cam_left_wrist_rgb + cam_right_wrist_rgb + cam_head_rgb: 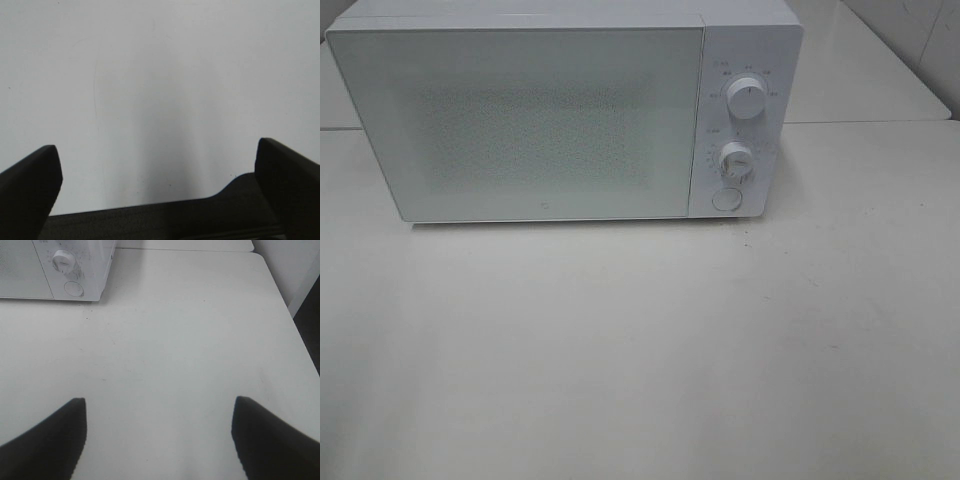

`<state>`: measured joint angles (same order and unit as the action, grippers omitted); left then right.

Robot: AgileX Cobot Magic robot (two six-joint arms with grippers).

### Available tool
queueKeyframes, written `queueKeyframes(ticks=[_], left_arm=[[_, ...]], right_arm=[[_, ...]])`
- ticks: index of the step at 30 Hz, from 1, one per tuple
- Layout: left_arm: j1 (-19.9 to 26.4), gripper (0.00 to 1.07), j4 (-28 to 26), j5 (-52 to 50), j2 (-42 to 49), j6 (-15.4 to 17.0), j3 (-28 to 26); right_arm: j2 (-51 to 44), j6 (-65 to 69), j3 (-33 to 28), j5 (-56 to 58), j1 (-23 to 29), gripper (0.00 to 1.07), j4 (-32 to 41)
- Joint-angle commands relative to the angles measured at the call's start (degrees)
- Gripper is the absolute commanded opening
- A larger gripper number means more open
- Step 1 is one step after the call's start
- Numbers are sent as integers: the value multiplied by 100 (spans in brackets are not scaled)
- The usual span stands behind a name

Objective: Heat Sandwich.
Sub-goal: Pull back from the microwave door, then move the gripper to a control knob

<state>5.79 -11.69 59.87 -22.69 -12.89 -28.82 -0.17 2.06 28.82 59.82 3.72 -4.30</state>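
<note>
The microwave (520, 120) stands with its door shut at the back of the bench (640, 350), the left gripper (157, 150) and right gripper (160, 402) hang above the bench with fingers wide apart, and the sandwich cannot be seen in any view.

A white microwave (520, 120) is set on the white table (640, 360) at twelve o'clock, door shut, with two dials (747, 100) and a round button (726, 198) at its three o'clock side
</note>
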Motion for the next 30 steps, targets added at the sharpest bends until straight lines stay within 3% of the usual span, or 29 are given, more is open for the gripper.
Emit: queueKeyframes(ticks=[1, 18, 30], left_arm=[[29, 101, 17, -29, 372, 40, 11], [29, 101, 6, -46, 2412, 40, 11], [29, 101, -6, -57, 2447, 23, 6]], right_arm=[[-155, -17, 6, -40, -40, 76, 0], [-155, -17, 6, -40, -40, 76, 0], [-155, -17, 6, -40, -23, 76, 0]])
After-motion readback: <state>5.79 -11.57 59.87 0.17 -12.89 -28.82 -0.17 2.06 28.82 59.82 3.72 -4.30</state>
